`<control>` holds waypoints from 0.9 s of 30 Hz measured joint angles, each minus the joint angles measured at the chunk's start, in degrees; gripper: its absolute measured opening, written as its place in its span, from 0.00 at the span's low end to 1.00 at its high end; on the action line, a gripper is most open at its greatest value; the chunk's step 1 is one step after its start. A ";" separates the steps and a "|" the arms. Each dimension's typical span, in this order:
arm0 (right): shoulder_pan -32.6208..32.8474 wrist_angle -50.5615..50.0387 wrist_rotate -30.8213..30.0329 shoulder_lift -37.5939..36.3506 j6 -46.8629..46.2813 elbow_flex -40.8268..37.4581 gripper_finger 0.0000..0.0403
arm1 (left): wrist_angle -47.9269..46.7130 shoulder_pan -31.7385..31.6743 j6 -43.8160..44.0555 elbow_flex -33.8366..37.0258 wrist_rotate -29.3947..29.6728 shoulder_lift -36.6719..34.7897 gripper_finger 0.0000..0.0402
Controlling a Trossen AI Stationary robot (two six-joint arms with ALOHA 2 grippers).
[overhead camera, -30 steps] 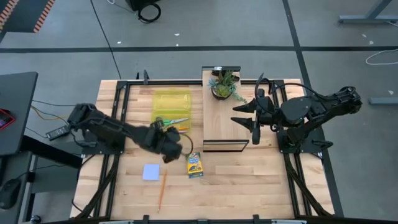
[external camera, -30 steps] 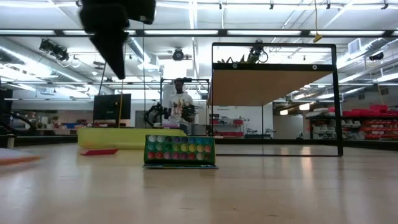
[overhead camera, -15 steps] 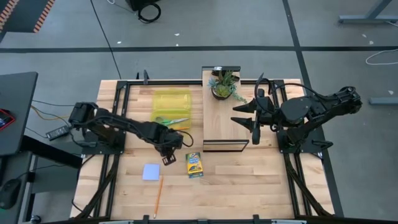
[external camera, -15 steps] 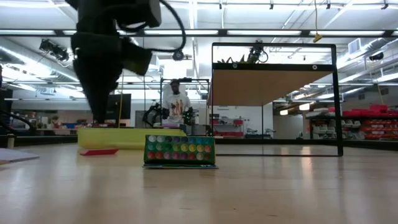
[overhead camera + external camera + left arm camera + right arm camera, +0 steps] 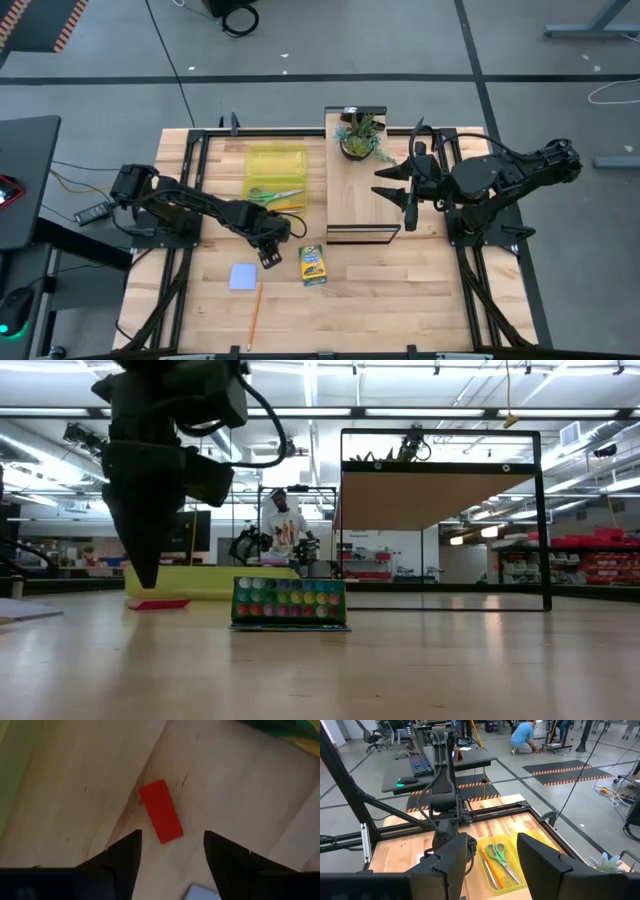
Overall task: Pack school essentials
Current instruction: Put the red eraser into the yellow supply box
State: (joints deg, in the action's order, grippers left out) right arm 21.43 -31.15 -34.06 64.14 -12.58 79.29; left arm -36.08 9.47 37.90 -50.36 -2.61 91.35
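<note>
The small red eraser [image 5: 160, 811] shows as a flat red oblong lying on the wooden table; in the low view it [image 5: 158, 603] lies in front of the yellow tray [image 5: 276, 170]. My left gripper [image 5: 172, 834] hangs just above it, open and pointing down, one finger on either side and touching nothing. The tray holds green-handled scissors [image 5: 278, 196] and an orange pencil [image 5: 490, 867]. The crayon box [image 5: 313, 265], the pale blue notepad [image 5: 243, 277] and another pencil [image 5: 255, 312] lie flat on the table. My right gripper [image 5: 385, 185] waits open above the wooden board [image 5: 362, 215].
A potted green plant [image 5: 360, 135] stands on the far end of the board, whose black frame [image 5: 545, 520] rises at the right. The crayon box [image 5: 289, 603] lies just right of the red eraser. A person works in the room beyond the table.
My left gripper has come down toward the table and a little toward its near edge, tipping from a slant to point steeply down, and now hangs just over the red eraser. My right arm has kept still.
</note>
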 joint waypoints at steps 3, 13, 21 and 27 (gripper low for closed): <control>0.00 0.01 0.00 0.00 0.00 0.00 0.45 | 1.76 0.00 0.52 1.13 0.99 0.00 0.57; 0.00 0.03 0.00 0.00 -0.55 0.00 0.45 | 6.79 0.00 3.60 3.76 5.78 0.15 0.51; 0.00 0.03 -0.02 0.00 -0.76 0.00 0.45 | 8.36 0.56 3.97 4.04 9.18 0.17 0.51; 0.00 0.04 -0.02 0.00 -0.84 0.00 0.45 | 9.00 2.29 5.33 4.02 11.22 1.10 0.48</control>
State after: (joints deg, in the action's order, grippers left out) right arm 21.43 -31.10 -34.09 64.14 -13.42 79.29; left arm -27.08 11.77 43.22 -46.34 8.61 92.45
